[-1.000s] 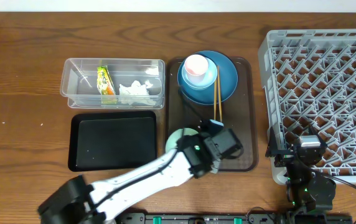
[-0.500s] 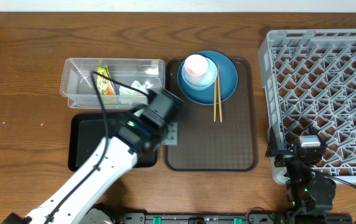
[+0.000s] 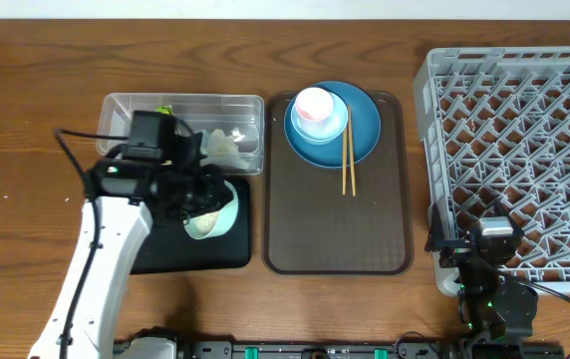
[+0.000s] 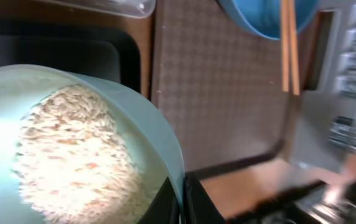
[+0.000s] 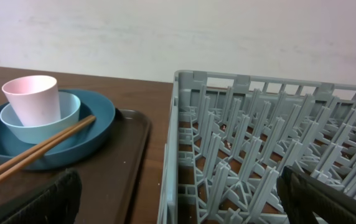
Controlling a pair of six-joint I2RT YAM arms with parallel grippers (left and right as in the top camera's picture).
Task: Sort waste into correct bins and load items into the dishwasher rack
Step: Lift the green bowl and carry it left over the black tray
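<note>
My left gripper [image 3: 201, 197] is shut on the rim of the mint-green bowl [image 3: 215, 209], held tilted over the right part of the black tray [image 3: 160, 254]. In the left wrist view the gripper [image 4: 182, 190] pinches the bowl's wall [image 4: 159, 130], with white rice [image 4: 72, 155] heaped inside. The clear container [image 3: 131, 110] holds a crumpled tissue [image 3: 229, 148] and a yellow-green wrapper [image 3: 164, 110], mostly hidden by my arm. A pink cup [image 3: 314, 108] in a light blue bowl [image 3: 333, 125] sits on the dark blue plate [image 3: 365, 125], chopsticks [image 3: 347, 160] beside them. My right gripper [image 3: 484, 249] stands open at the rack's [image 3: 524, 120] front-left corner.
The brown serving tray [image 3: 340, 224] lies between the bins and the rack; the plate stack occupies its far end. In the right wrist view the rack's wall [image 5: 178, 143] rises just right of the tray's edge [image 5: 137, 162]. The left arm crosses the black tray's left side.
My left arm carried the mint-green bowl off the brown tray and leftward, to above the black tray. The right arm has not moved.
</note>
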